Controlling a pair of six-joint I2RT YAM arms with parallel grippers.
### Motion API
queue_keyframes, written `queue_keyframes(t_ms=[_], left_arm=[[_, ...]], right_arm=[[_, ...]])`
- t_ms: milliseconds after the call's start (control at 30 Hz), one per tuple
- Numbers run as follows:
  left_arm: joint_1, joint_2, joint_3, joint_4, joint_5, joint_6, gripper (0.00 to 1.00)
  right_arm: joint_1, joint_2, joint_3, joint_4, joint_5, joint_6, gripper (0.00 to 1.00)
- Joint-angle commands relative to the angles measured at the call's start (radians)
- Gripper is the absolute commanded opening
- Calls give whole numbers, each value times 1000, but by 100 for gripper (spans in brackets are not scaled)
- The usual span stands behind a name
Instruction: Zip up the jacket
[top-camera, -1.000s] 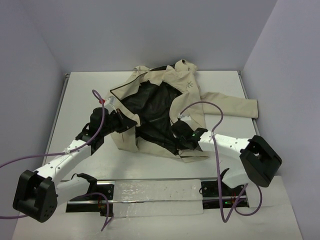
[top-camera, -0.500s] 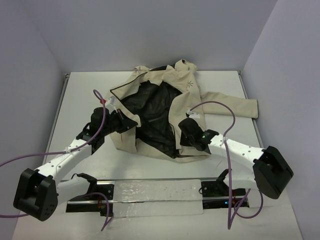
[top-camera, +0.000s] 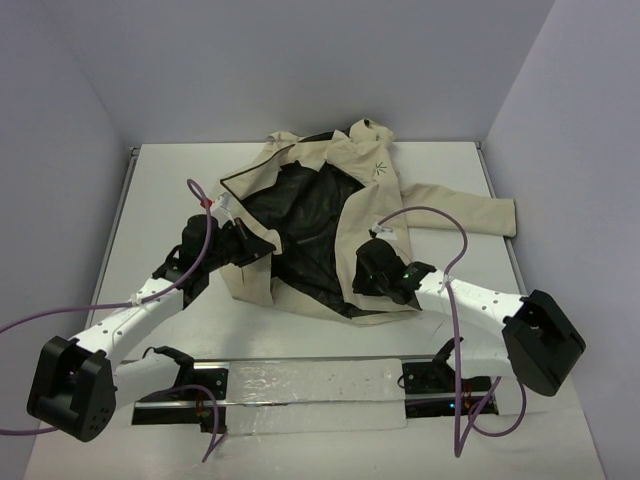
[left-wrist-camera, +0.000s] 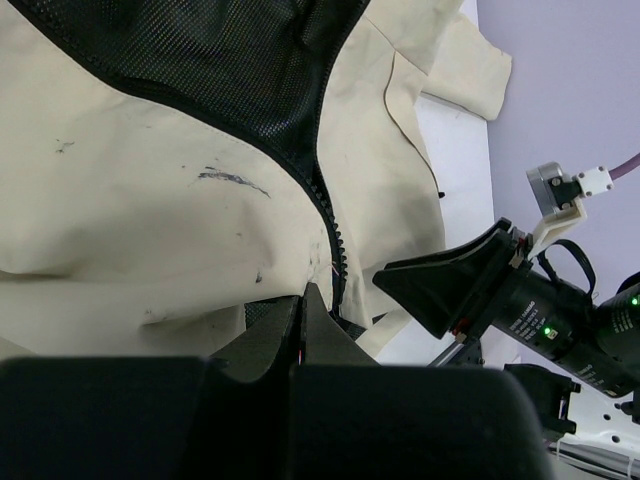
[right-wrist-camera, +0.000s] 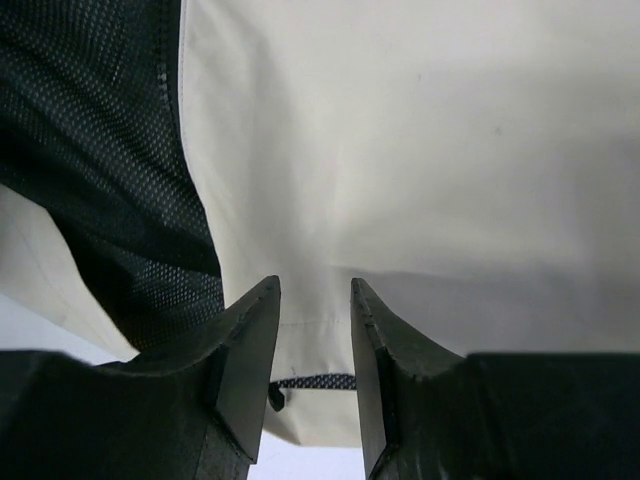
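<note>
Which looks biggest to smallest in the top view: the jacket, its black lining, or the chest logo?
1. jacket
2. black lining, the exposed part only
3. chest logo, by far the smallest

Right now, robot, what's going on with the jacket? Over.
Left gripper pinching jacket near its zipper. Right gripper open over the hem. Jacket unzipped, lining showing. Nothing blocking.

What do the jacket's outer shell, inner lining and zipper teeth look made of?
Jacket shell: matte beige woven cloth, maybe a cotton blend; soft creases, dark scuff marks. Lining: black mesh, likely synthetic; fine open holes show. Zipper teeth: small, dark, regular; plastic or metal unclear.
</note>
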Motion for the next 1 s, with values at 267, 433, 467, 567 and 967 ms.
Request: queue_keyframes(t_ms=[267, 433, 467, 567, 967], left_arm=[[4, 11, 26, 41, 24, 15, 0], [4, 4, 24, 34, 20, 15, 0], [4, 2, 23, 33, 19, 16, 0], [4, -3, 24, 27, 17, 18, 0], [3, -6, 23, 27, 19, 17, 0]], right_arm=[[141, -78, 97, -115, 150, 14, 47], [215, 66, 148, -131, 157, 3, 50], [216, 81, 149, -126, 157, 3, 50], [218, 112, 148, -115, 171, 4, 50], [218, 206, 163, -98, 175, -4, 43]])
